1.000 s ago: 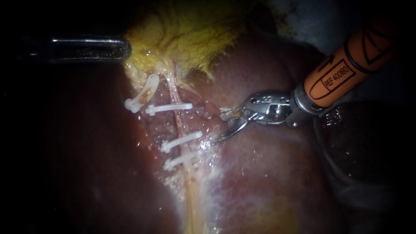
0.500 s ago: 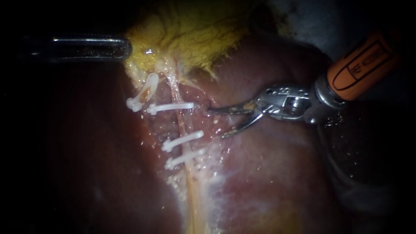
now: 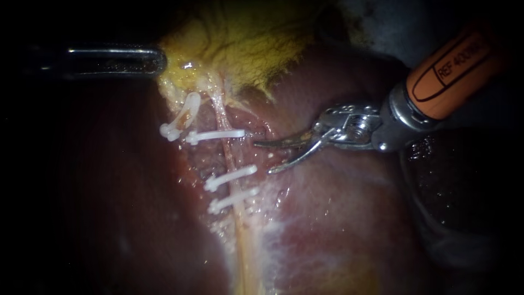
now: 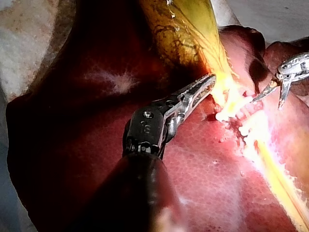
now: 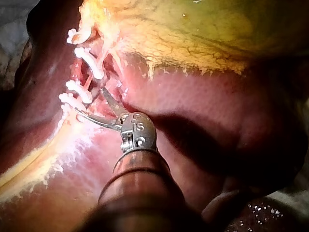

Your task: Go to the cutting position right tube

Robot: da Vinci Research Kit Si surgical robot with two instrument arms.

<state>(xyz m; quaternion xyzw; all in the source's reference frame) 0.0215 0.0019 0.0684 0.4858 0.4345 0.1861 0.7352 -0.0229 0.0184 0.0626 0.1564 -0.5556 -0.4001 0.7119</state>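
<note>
The right tube is a pale strand running down the liver, with one white clip above and two clips below. My right instrument has two curved blades that stand open just right of the tube, level with the bare stretch between the clips and not touching it. In the right wrist view the blades point at that gap. My left instrument holds the yellow gallbladder by its edge, jaws together.
Another white clip hangs on a short tube left of the clipped one. White fatty tissue trails down beside the tube. Dark liver fills the left side. The right instrument also shows in the left wrist view.
The right instrument's open blades have slid left, closer to the tube, and its wrist has turned. The left instrument and the clips have stayed put.
</note>
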